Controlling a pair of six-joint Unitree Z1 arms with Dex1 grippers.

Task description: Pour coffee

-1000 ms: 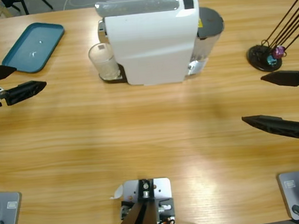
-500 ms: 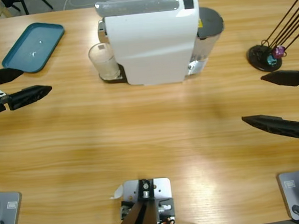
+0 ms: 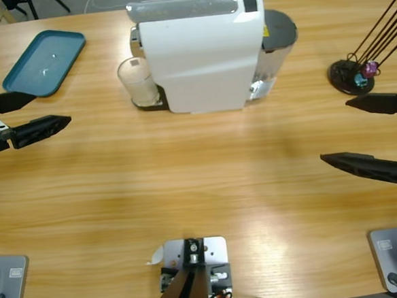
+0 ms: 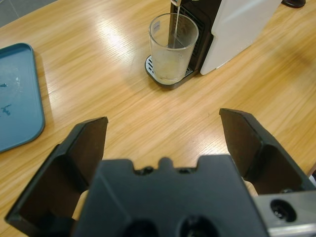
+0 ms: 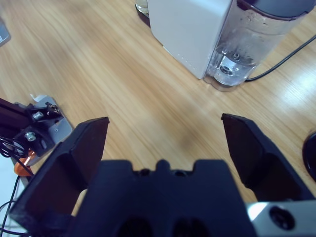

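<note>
White coffee machine [image 3: 202,53] standing near the far edge of the wooden worktop [image 3: 187,184], with a dark-lidded clear water tank [image 3: 276,38] at one end. Clear glass tumbler [image 3: 138,81] upright on the machine's dark drip tray [image 3: 151,103], directly under the spout. Coffee [image 4: 169,69] lying shallow and pale yellowish in the bottom of the tumbler, with a thin stream [image 4: 174,27] falling into it from the spout above, as seen from the left wrist view. Inner wall of the tumbler looking fogged.

Left gripper [image 3: 29,113] at the left edge of the high view, hovering above bare worktop, fingers spread wide and holding nothing, pointed toward the tumbler and well apart from it. Teal tray [image 3: 44,62] lying flat beyond that gripper, near the far left corner, a few pale specks on its surface, otherwise bare.

Right gripper [image 3: 350,130] at the right edge of the high view, fingers likewise spread wide and holding nothing, aimed across the worktop toward the machine's tank end, well apart from it. In the right wrist view, black cable [image 5: 281,57] running from behind the tank across the worktop. Black round stand [image 3: 353,75] with thin dark rods rising from it and a small purple-and-blue piece at its base, sitting just beyond the right gripper near the far right edge.
</note>
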